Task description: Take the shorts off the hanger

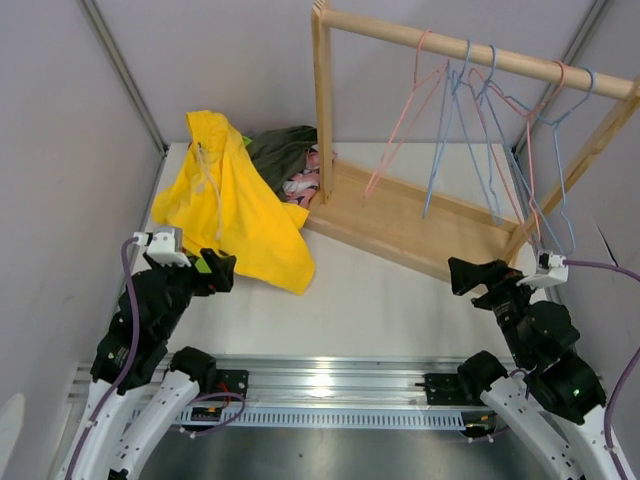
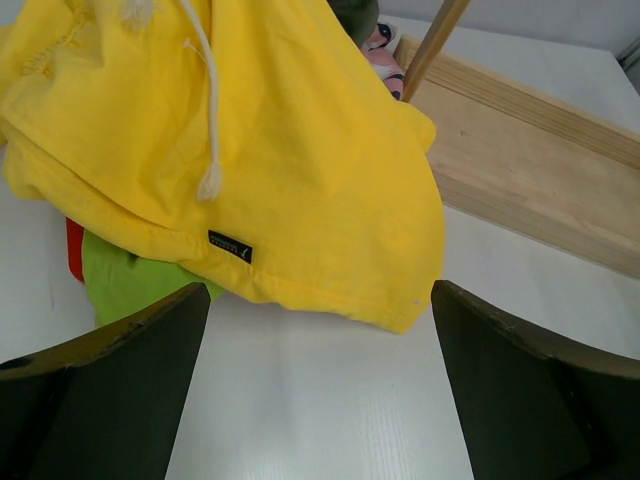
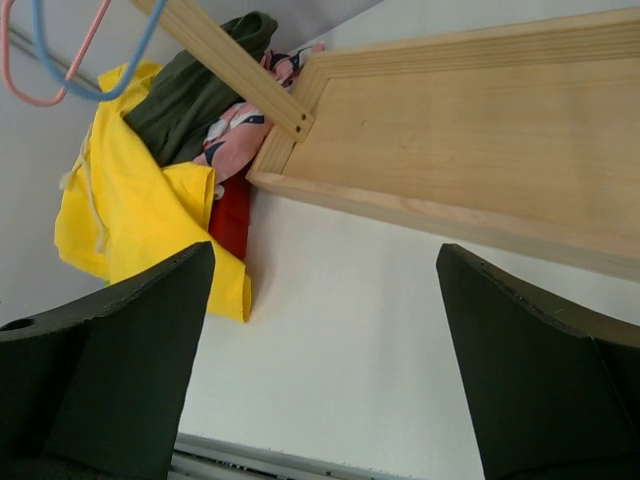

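**As Hangers Hang Bare, Shorts Pile Up Beside the Rack**

While the wire hangers dangle empty from the rail of the wooden rack, the shorts lie in a heap on the white table. The heap sits just left of the rack's upright post, a spot that looks within easy reach of the left arm. The yellow shorts are draped over the top with the drawstring loose, hiding much of what lies beneath. The olive shorts and the pink floral shorts poke out against the post. A fold of the lime green shorts shows under the yellow hem, beside a scrap of red cloth. No grey pair can be made out. The left gripper hovers just in front of the yellow hem, its fingers spread wide and holding nothing. The right gripper is poised near the rack's base board, its fingers likewise apart and empty. With nothing on any hanger, the job of hanging the shorts has yet to begin.
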Controlling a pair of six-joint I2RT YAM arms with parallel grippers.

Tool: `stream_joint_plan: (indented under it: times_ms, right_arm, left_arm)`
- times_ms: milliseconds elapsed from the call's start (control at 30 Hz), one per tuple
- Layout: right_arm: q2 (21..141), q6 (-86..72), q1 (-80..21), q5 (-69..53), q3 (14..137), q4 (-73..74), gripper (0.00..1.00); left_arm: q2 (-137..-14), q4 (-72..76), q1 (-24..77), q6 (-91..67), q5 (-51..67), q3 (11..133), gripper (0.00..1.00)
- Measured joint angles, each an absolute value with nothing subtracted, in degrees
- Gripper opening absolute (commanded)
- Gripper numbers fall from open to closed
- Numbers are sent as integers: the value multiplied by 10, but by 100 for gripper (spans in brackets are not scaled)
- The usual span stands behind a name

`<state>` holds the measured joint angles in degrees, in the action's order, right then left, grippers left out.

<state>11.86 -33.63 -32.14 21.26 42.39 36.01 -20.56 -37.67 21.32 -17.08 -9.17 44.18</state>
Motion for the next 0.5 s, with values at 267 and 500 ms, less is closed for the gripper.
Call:
stream_joint_plan:
  times_ms: [267,500]
  right_arm:
    - [116,-305,-321,277,461,380,99]
    - [106,-300,-322,283,457,378,99]
  left_arm:
    - [-206,-374,214,-171,-114,438,99]
    - [-207,-372,214,-171,-114,435,99]
